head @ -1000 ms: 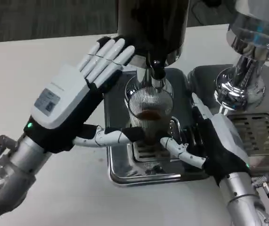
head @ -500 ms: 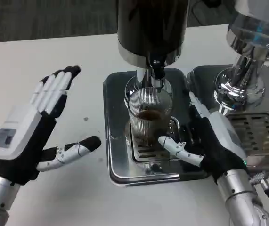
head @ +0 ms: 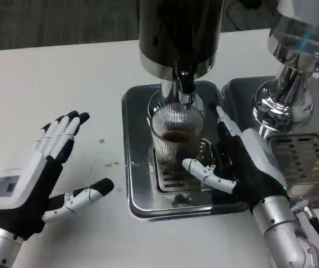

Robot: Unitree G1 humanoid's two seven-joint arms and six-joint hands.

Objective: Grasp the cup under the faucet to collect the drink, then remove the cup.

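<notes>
A ribbed clear glass cup [head: 176,137] with brown drink in its bottom stands on the grate of a steel drip tray [head: 139,184], directly below the faucet [head: 186,89] of a dark dispenser [head: 179,33]. My right hand [head: 243,162] is open just right of the cup, thumb reaching toward its base and fingers stretched along its right side, not closed around it. My left hand [head: 39,170] is open over the bare table to the left of the tray, fingers spread, holding nothing.
A chrome machine [head: 293,67] with a second drip tray and grate [head: 304,159] stands at the right, close behind my right hand. The white table [head: 53,78] stretches out to the left.
My left hand has pulled away from the cup and dispenser, moving left and down to the bare table. My right hand has edged slightly forward toward the cup.
</notes>
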